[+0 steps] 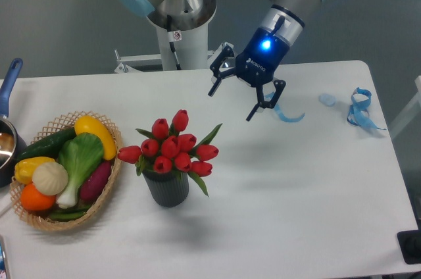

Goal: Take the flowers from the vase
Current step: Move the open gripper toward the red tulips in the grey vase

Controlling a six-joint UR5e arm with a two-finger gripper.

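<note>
gripper (231, 102): hanging above the surface (296, 187), jaws released (nothing between them)
flowers (172, 148): sitting upright in the vase (166, 187), well apart from gripper

Open tabletop btwn gripper (231, 101) and flowers (172, 145) at its 7 o'clock — nothing in the way. Wicker basket (113, 175) crowds vase (167, 187) at 9; blue ribbon (284, 110) lies at gripper's 3.

A bunch of red tulips with green leaves (172, 147) stands upright in a short, dark grey ribbed cylindrical vase (166, 188); the blooms spread above its mouth — the vase sits left of the white counter's centre.
</note>
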